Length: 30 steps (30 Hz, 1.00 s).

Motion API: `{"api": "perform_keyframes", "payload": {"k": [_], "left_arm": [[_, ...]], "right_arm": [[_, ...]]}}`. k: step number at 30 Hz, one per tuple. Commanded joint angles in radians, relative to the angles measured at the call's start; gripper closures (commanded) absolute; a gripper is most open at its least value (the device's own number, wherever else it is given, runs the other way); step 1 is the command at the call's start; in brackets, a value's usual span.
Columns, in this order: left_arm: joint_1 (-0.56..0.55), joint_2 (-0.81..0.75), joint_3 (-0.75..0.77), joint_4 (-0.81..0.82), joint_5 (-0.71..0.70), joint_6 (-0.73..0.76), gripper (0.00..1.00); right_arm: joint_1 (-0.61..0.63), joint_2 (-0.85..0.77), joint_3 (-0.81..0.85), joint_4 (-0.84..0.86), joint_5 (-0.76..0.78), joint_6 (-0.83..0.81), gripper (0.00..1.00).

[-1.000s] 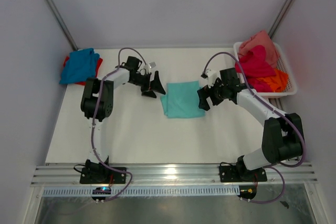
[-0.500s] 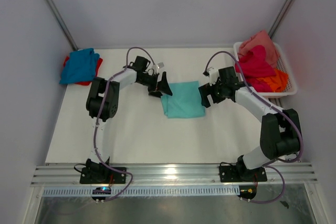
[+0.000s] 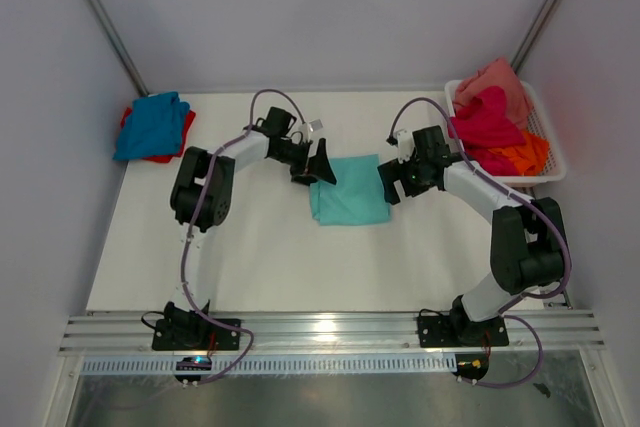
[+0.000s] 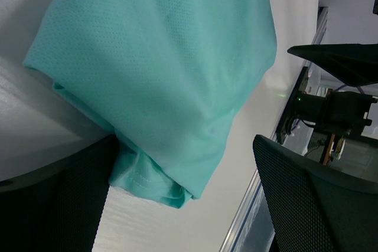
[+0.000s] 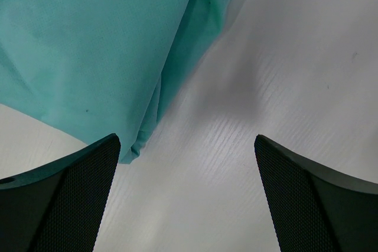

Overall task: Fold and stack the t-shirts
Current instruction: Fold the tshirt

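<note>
Jaws on both arms gape wide, empty, flanking the folded mint-teal t-shirt point(image 3: 349, 192) mid-frame. Soft, light, limp cloth: likely best pinched at a folded edge.

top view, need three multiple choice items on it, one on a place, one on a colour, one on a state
1. Where does the mint-teal t-shirt lie?
A. in the basket
B. on the table, between the left gripper and the right gripper
C. on the far-left pile

2. What colour is the top t-shirt of the far-left pile?
A. blue
B. orange
C. white

3. How do the left gripper's jaws stand?
A. shut on cloth
B. wide open
C. out of view

Answers:
1 B: the top view shows it flat on the table with one gripper at each side edge.
2 A: blue cloth covers that pile, with only a red edge showing beneath.
3 B: the left wrist view shows both fingers far apart, clamping nothing.
</note>
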Motion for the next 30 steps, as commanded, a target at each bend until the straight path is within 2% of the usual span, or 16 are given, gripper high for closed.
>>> {"api": "perform_keyframes", "payload": {"k": [1, 11, 21, 30], "left_arm": [[-0.028, 0.052, 0.022, 0.011, -0.047, 0.000, 0.01], [-0.085, 0.105, 0.071, 0.008, -0.051, -0.009, 0.01], [-0.095, 0.125, 0.088, -0.015, -0.064, 0.012, 0.01], [-0.106, 0.138, 0.106, -0.078, -0.157, 0.063, 0.01]], "right_arm": [[0.012, -0.002, 0.046, -0.008, 0.008, 0.023, 0.01], [0.021, 0.021, 0.060, -0.025, 0.030, 0.035, 0.01], [0.029, 0.078, 0.086, -0.050, 0.103, 0.061, 0.01], [0.032, 0.121, 0.106, -0.062, 0.119, 0.080, 0.01]]}}
